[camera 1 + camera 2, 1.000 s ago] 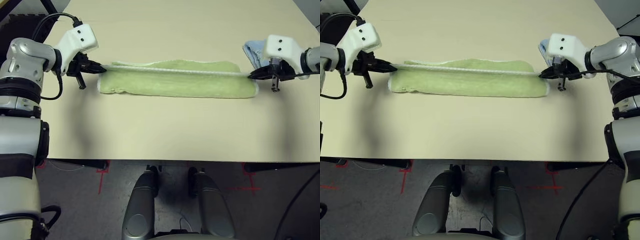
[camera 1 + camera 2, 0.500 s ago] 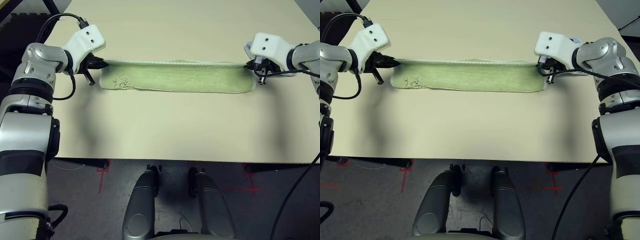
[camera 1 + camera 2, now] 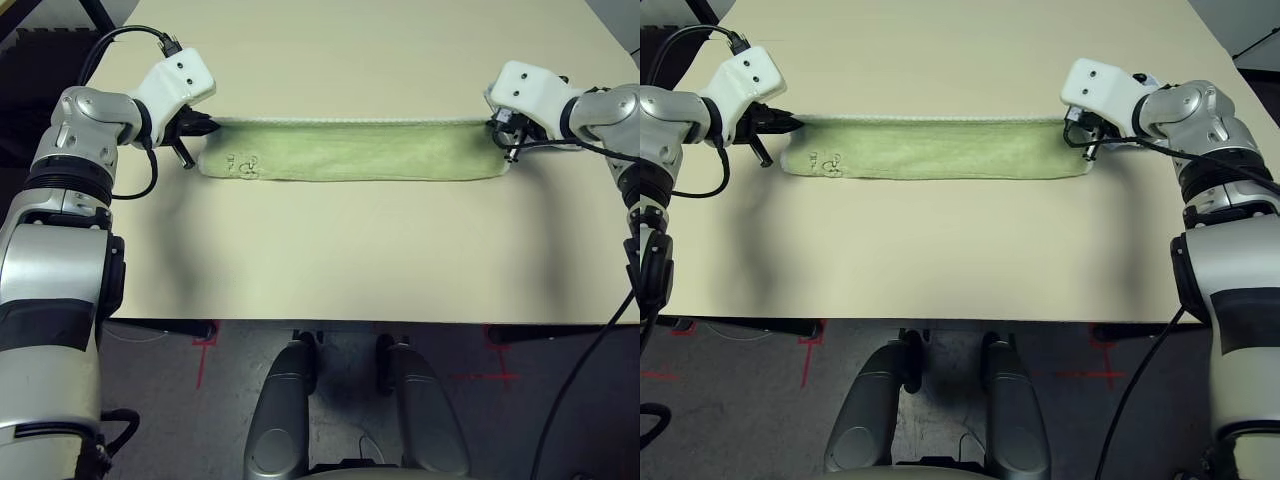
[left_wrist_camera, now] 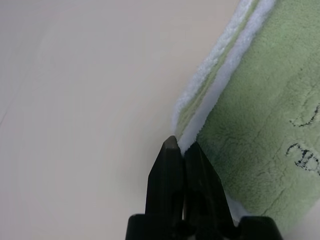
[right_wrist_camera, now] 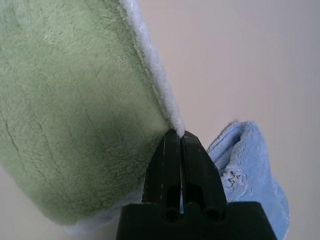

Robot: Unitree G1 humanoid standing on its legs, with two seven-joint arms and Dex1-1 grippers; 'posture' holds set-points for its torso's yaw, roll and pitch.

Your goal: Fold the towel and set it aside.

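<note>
One green towel (image 3: pixel 350 160) stretched flat, left gripper (image 3: pixel 208 127) and right gripper (image 3: pixel 497 125) each pinching a corner, one blue towel (image 5: pixel 250 170) beside

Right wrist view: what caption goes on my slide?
Right hand pinching the green towel's white edge, blue towel beside it.

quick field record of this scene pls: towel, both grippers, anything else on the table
towel: light green towel, folded into a long strip across the table, white edging along the far edge, dark embroidery near the left end
left gripper: shut on the towel's white edging at the left far corner
right gripper: shut on the towel's white edging at the right far corner
other item: light blue towel, beside the right gripper, past the green towel's right end
task state: folded lengthwise, not yet set aside
</note>
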